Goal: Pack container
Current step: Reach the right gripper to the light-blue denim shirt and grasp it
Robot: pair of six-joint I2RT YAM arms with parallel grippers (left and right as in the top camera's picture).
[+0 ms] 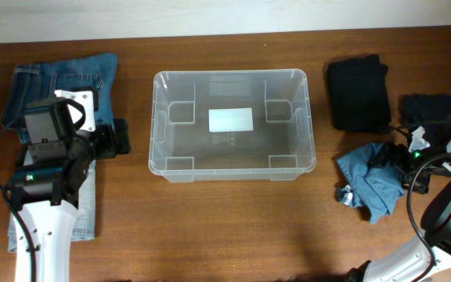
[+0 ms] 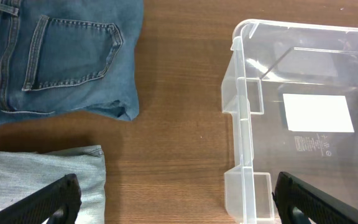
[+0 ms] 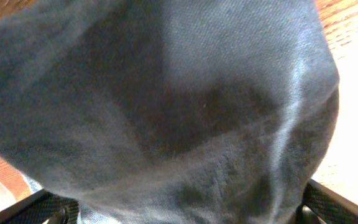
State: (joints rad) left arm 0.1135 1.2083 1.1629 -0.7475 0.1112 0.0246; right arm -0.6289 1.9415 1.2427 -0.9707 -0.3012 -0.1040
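Right gripper (image 3: 185, 211) apart over blue cloth (image 3: 166, 93): pinch thick fold, carry left into container (image 1: 232, 168). Left gripper (image 2: 179, 202) apart, idle.

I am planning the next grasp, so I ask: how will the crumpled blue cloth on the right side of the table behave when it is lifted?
The crumpled blue cloth lies in loose, uneven folds, so it is probably floppy and would hang down and partly unfold when lifted. It looks thin, so it is likely light for its size. Being soft fabric, it should not roll or break.
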